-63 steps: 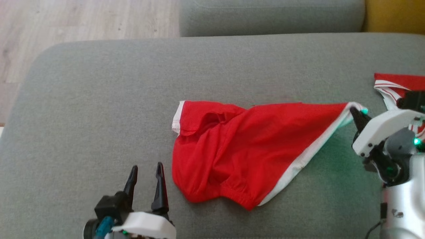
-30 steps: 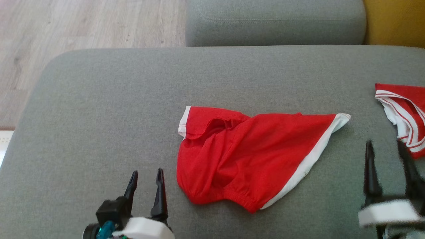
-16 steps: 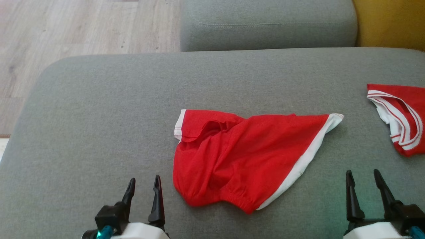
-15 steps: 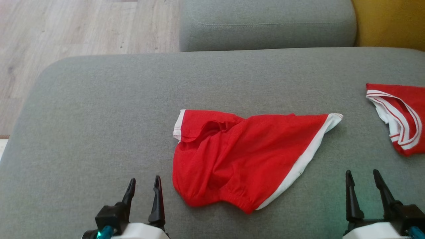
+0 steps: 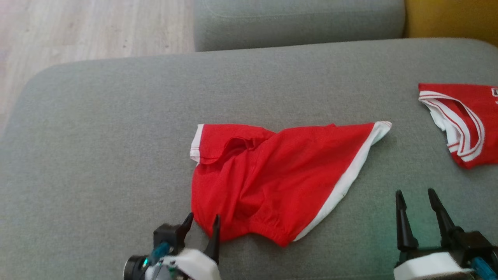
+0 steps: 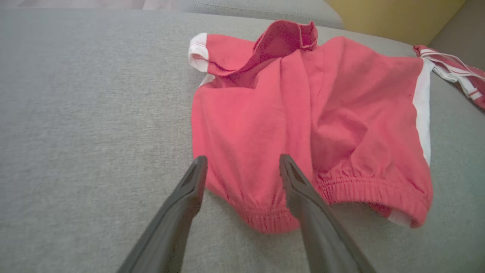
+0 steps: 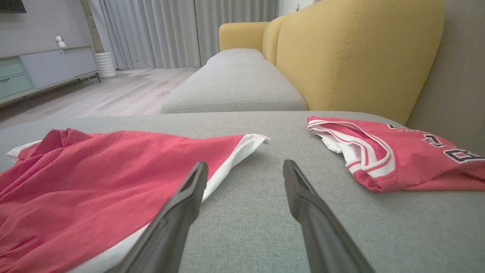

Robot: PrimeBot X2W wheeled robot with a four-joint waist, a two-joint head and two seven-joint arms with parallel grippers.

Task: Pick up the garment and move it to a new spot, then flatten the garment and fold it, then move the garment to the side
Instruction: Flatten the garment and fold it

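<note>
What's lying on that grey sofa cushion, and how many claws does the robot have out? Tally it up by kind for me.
Red garments: 2, the shorts and the jersey
Grippers: 2, the left gripper and the right gripper, both open and holding nothing
Total: 4

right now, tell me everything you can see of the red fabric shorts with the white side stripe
The red fabric shorts with a white side stripe lie crumpled on the grey sofa cushion. Elastic waistband faces the robot; one white-hemmed leg is folded over. The open left gripper sits at the waistband's left end.
</note>
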